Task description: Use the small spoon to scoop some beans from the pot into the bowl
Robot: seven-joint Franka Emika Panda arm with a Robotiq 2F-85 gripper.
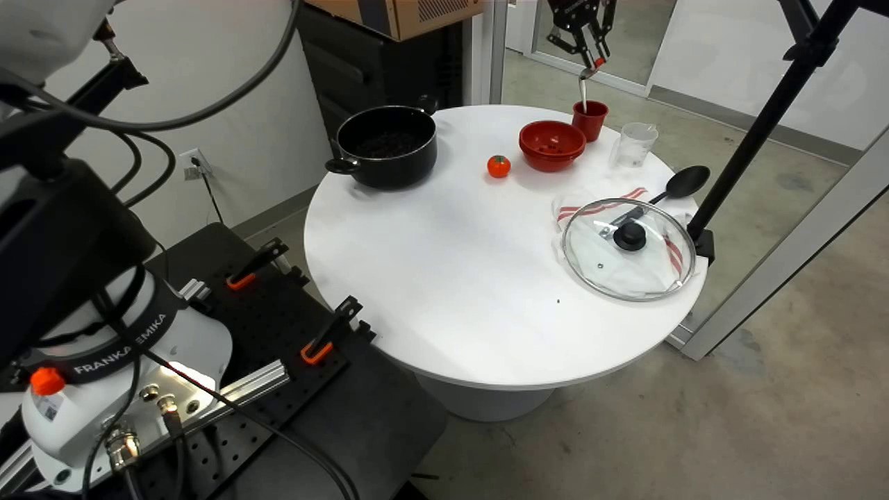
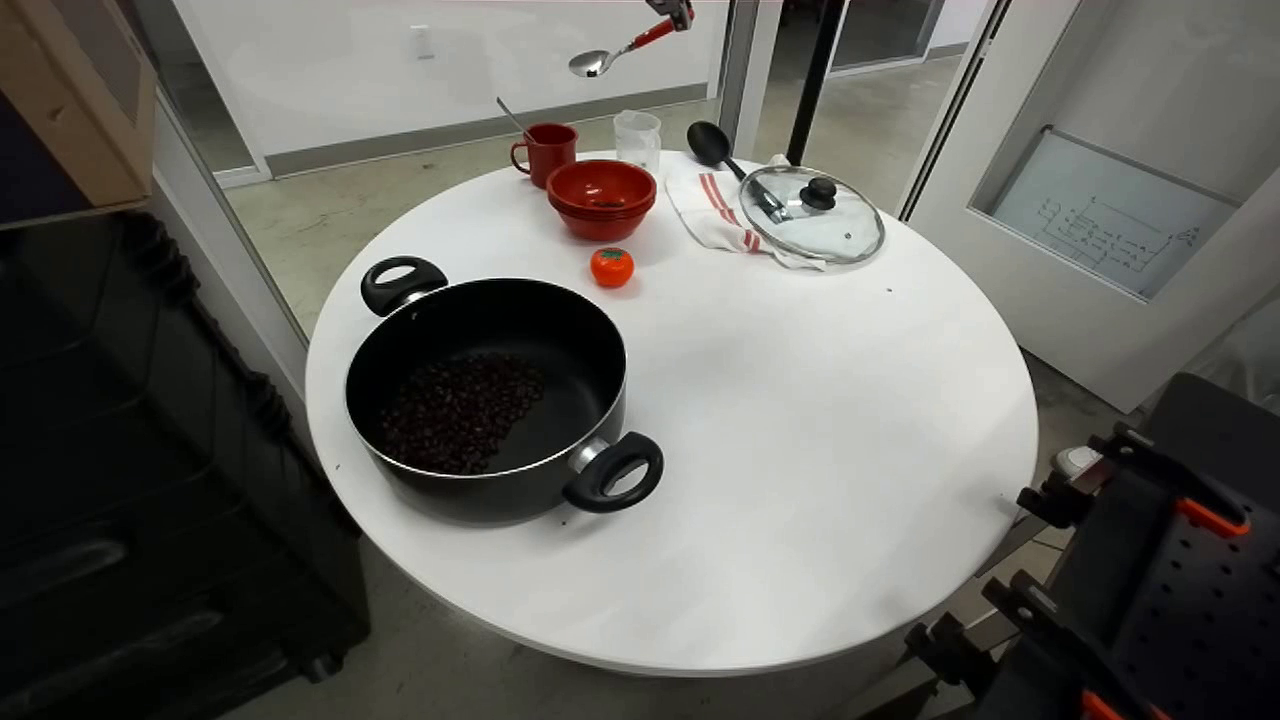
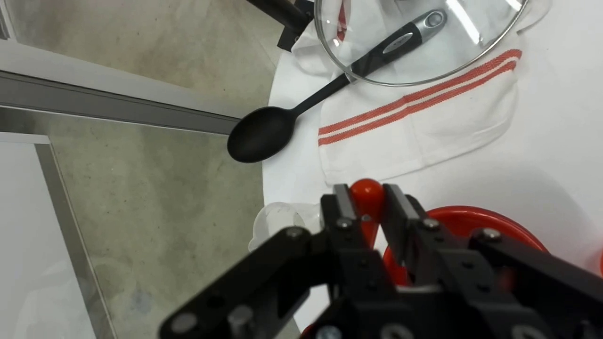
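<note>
The spoon (image 2: 640, 42) is up in the air, gripped by its red handle in the end effector (image 3: 368, 200). The fingers (image 3: 399, 207) stand close together, with just the handle between them. In an exterior view I see the spoon slant out and down from the fingertips, so its grey head sits off to one side of the end effector and a little lower. In the wrist view the handle's rounded red end shows right between the tips.

They hang high over the edge of the worktop (image 1: 458, 278) where the mug (image 2: 552, 158), cup (image 2: 638, 140) and bowl (image 2: 575, 190) stand, apart from all three. The bowl sits nested on another like it, a few dark bits inside. Near it is a tomato (image 2: 612, 267).

The pot (image 2: 490, 497) is well apart from the spoon, its beans (image 2: 465, 410) gathered towards one side. Past the cup, a black spoon (image 3: 268, 134) has its handle under the lid (image 1: 630, 237), over a striped cloth (image 3: 405, 136).
</note>
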